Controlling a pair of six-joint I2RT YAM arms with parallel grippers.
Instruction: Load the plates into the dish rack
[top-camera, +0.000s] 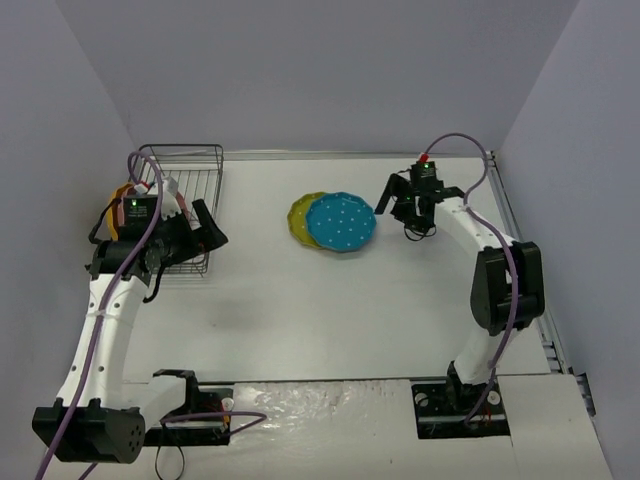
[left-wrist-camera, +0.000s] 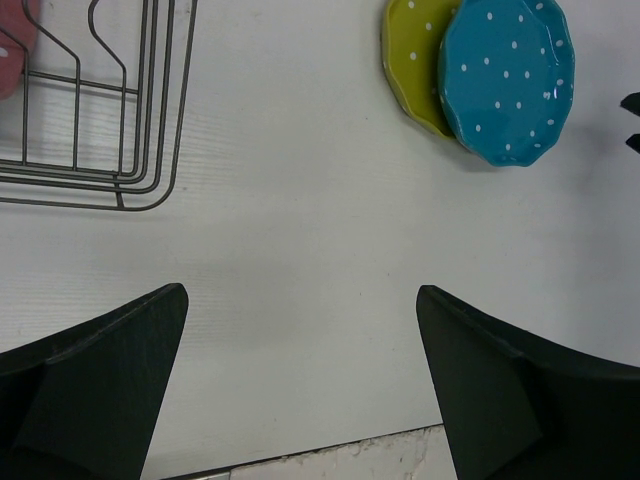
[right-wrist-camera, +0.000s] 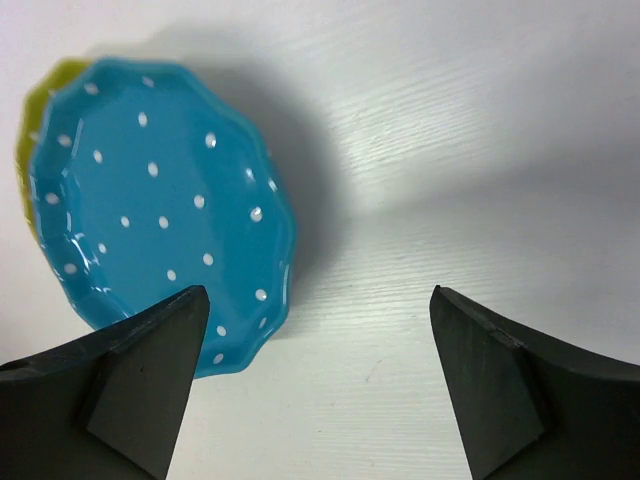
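A teal-blue plate (top-camera: 341, 221) lies on the table, overlapping an olive-yellow plate (top-camera: 303, 217) to its left. Both show in the left wrist view, teal (left-wrist-camera: 507, 80) and olive (left-wrist-camera: 410, 60), and in the right wrist view, teal (right-wrist-camera: 150, 200) and olive (right-wrist-camera: 40, 100). The dish rack (top-camera: 196, 160) stands at the far left. A pink plate (left-wrist-camera: 12, 50) shows inside it, and an orange-yellow plate (top-camera: 122, 198) shows at its left side. My left gripper (top-camera: 207, 234) is open and empty at the rack's near right corner. My right gripper (top-camera: 412, 215) is open and empty just right of the teal plate.
Purple-grey walls close in the white table on the left, back and right. The rack's wire corner (left-wrist-camera: 150, 190) lies to the upper left of my left fingers. The table's near edge (left-wrist-camera: 330, 450) shows below them.
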